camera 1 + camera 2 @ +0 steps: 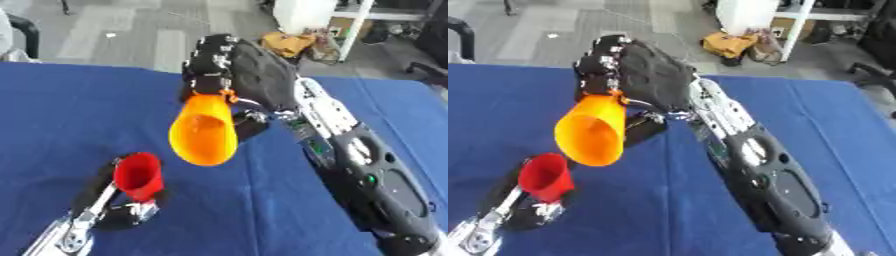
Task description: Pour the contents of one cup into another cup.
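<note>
Left eye view: blue table [52, 115] fills most of the frame, its far edge running across at 12 o'clock with grey floor and clutter beyond.

Right arm [367, 175], black with silver joints, enters from 5 o'clock and reaches up toward centre. It is the biggest object on the scene after the table.

Right hand [249, 70] sits just above centre, back of the hand toward the camera, fingers curled round the narrow base of the orange cup [204, 132]. Cup is held off the table, tipped well over, mouth pointing down toward 7 o'clock and facing the camera. Inside of the cup shows plain orange; contents cannot be made out.

Left hand [122, 210] comes in from 7 o'clock, low in the frame, silver forearm link visible at the corner. Its fingers are wrapped about the lower part of the red cup [138, 175], which stands roughly upright, mouth up.

Red cup lies at 7 o'clock of the orange cup, near it. Orange rim hangs above and to the right of the red rim, apart, not touching.
</note>
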`<act>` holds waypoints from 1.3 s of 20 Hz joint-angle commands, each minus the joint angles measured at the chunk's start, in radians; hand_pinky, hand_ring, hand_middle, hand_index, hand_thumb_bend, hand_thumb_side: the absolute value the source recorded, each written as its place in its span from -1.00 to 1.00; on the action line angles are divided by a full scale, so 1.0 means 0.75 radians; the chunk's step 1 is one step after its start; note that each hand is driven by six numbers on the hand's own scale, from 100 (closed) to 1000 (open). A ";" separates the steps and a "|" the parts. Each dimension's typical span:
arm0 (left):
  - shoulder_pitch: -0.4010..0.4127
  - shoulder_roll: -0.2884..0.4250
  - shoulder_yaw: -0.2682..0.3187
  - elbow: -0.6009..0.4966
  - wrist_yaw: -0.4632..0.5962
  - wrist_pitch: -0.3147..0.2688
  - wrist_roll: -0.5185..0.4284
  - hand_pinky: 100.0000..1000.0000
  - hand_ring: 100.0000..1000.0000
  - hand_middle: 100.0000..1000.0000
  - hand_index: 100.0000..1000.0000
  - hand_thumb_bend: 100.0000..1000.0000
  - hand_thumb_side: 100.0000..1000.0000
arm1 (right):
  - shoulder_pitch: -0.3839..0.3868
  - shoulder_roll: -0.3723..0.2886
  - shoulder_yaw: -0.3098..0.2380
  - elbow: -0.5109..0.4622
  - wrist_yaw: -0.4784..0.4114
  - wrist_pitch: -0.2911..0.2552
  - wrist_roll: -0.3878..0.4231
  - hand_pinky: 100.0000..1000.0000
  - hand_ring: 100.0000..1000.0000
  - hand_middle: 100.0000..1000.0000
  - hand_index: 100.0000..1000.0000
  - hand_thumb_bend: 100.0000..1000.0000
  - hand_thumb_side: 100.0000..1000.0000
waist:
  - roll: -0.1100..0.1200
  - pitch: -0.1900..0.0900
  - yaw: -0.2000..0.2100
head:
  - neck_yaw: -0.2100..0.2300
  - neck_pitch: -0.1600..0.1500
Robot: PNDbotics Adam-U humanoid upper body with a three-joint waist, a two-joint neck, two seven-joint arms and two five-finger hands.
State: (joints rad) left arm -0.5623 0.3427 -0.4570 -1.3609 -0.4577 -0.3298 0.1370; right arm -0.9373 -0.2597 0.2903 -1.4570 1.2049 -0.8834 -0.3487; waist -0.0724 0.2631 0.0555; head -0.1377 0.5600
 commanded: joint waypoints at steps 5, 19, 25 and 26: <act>0.005 0.068 0.023 -0.236 0.091 0.063 -0.078 0.30 0.23 0.36 0.67 0.37 0.70 | 0.020 -0.032 -0.043 -0.009 -0.162 -0.031 0.057 -0.22 -0.42 -0.34 -0.04 -1.00 -0.35 | 0.009 -0.021 0.001 | -0.003 -0.012; 0.024 0.141 0.096 -0.569 0.414 0.227 -0.190 0.28 0.20 0.32 0.67 -0.01 0.79 | 0.185 -0.041 -0.142 0.306 -0.752 0.032 0.532 -0.16 -0.54 -0.50 -0.08 0.28 -1.00 | 0.027 -0.010 0.010 | -0.005 -0.031; 0.031 0.150 0.111 -0.628 0.459 0.257 -0.214 0.29 0.20 0.32 0.67 -0.04 0.80 | 0.197 -0.055 -0.212 0.368 -0.789 0.092 0.703 0.66 0.30 0.20 0.45 1.00 -0.09 | 0.032 -0.008 0.006 | -0.012 -0.034; 0.032 0.150 0.113 -0.632 0.462 0.259 -0.216 0.29 0.20 0.32 0.67 -0.04 0.81 | 0.199 -0.056 -0.223 0.373 -0.784 0.099 0.715 0.69 0.33 0.25 0.52 1.00 -0.01 | 0.032 -0.008 0.005 | -0.012 -0.034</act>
State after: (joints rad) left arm -0.5289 0.4321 -0.3876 -1.8100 -0.1181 -0.1410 -0.0239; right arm -0.7738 -0.2768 0.1408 -1.1754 0.6224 -0.8152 0.1691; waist -0.0517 0.2724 0.0607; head -0.1436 0.5469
